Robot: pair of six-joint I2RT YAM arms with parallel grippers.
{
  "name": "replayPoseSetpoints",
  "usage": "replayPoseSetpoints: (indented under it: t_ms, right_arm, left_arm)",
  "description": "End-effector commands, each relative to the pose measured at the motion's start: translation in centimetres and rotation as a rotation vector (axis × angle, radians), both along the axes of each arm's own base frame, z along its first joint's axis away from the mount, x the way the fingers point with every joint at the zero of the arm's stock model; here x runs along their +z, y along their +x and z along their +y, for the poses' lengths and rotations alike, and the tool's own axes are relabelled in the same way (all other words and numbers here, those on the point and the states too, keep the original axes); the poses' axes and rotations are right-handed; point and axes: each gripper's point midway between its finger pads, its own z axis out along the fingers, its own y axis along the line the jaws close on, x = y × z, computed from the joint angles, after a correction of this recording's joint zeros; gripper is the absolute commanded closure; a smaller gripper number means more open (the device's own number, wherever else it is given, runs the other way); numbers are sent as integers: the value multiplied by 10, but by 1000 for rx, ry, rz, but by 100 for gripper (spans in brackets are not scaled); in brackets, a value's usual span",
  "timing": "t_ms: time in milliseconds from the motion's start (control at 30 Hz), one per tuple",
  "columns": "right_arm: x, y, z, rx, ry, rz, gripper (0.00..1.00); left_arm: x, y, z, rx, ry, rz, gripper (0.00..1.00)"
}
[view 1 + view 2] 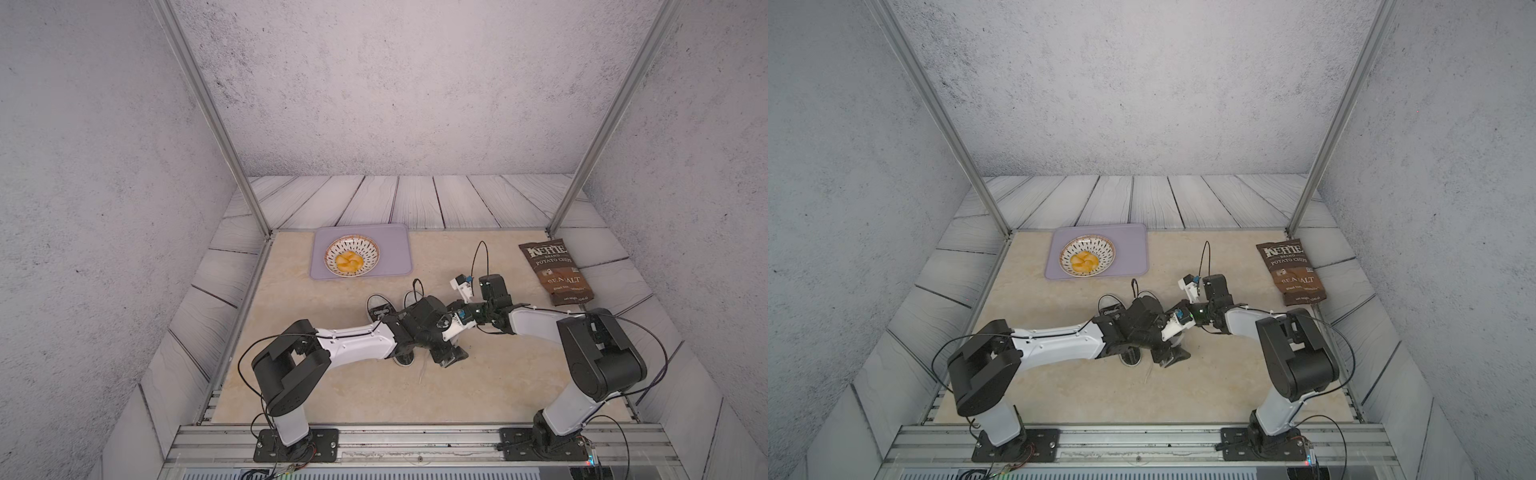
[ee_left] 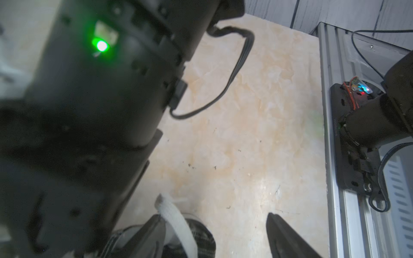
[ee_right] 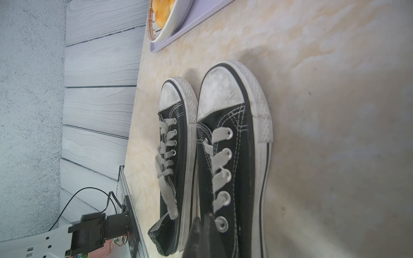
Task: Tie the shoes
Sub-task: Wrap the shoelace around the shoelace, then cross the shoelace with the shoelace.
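Two black canvas sneakers (image 3: 232,143) stood side by side, sidewalls touching, at the middle of the table (image 1: 519,374), largely hidden under both arms in both top views. Left gripper (image 2: 214,216): jaws wide apart, holding nothing; a white lace (image 2: 178,223) lay across one finger (image 2: 143,236). Right gripper (image 3: 203,221): jaws shut, tips at the upper eyelets of one sneaker; whether a lace was pinched could not be told. Recommendation: centre the lace between the left jaws before closing, grip near the eyelets, then draw both ends apart low and evenly so neither sneaker drags or tips
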Motion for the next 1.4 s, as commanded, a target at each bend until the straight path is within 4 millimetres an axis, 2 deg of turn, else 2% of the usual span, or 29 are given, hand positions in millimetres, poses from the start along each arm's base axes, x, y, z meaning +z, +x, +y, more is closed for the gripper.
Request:
replayPoseSetpoints:
  t_ms: [0,67,133,267,333,467,533,667,967,1067,1200,1233,1333,1367]
  right_arm:
    - [5,2,2,28,15,-25,100]
    - [9,0,3,40,24,-35,100]
    - [12,-2,3,48,26,-42,100]
    - [14,-3,2,51,22,-46,100]
    - [13,-4,3,51,21,-43,100]
    - [14,-4,3,51,27,-43,100]
    - [15,-5,4,55,33,-43,100]
    - [17,-5,4,63,39,-44,100]
    - [19,-6,6,73,51,-40,100]
    - [19,-8,6,78,55,-33,100]
    - [19,-10,5,85,49,-34,100]
    - [19,-10,4,81,37,-38,95]
    - [19,-15,-4,60,-22,-73,73]
    - [19,-17,-8,53,-45,-86,69]
  left_arm:
    - [20,29,20,138,-92,34,29]
    - [16,43,34,174,-131,113,38]
    - [9,50,41,151,-154,195,40]
    - [7,40,37,22,-174,304,40]
    - [7,42,35,25,-170,297,44]
    - [-6,65,44,153,-118,232,64]
    - [-13,77,48,213,-93,203,70]
    - [-19,90,50,275,-79,167,71]
    - [-24,95,41,256,-92,182,74]
    - [-24,97,39,258,-99,175,80]
    - [-25,99,39,267,-103,174,96]
    - [-25,100,40,277,-105,170,99]
    - [-25,99,45,296,-106,168,100]
    - [-26,98,46,302,-105,172,100]
